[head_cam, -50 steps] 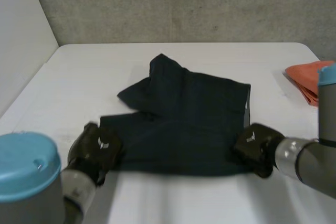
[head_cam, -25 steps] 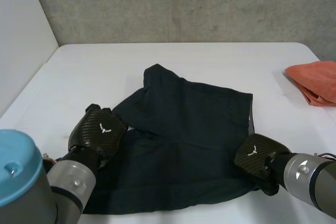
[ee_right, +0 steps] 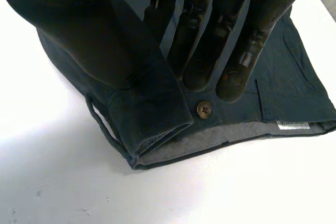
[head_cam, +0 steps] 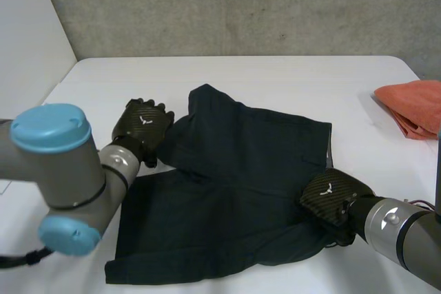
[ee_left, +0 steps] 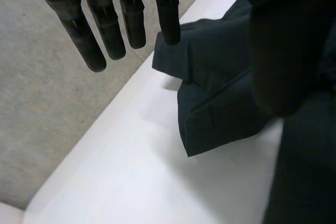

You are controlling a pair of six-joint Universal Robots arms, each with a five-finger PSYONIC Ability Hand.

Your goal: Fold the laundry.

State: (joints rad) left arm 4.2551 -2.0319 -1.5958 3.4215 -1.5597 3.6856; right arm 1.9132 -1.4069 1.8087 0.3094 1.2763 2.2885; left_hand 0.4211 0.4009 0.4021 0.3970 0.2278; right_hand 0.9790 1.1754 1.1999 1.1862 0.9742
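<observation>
Dark navy shorts [head_cam: 234, 184] lie spread on the white table [head_cam: 275, 74], one leg folded over toward the back left. My left hand [head_cam: 142, 129] hovers at the shorts' left side by that folded leg; in the left wrist view its fingers [ee_left: 107, 30] are straight and apart from the cloth [ee_left: 220, 93], holding nothing. My right hand [head_cam: 331, 201] is at the shorts' right edge. In the right wrist view its thumb [ee_right: 94, 35] and fingers [ee_right: 205, 35] pinch the waistband [ee_right: 152, 114] beside a brass button [ee_right: 203, 109].
A folded orange cloth [head_cam: 413, 111] lies at the table's right edge. A grey wall stands behind the table. Bare table surface [head_cam: 103, 87] stretches along the back and left of the shorts.
My left hand has opened, let go of the shorts' near-left part, and moved away toward the back. The shorts now lie spread nearer the front. My right hand kept its grip.
</observation>
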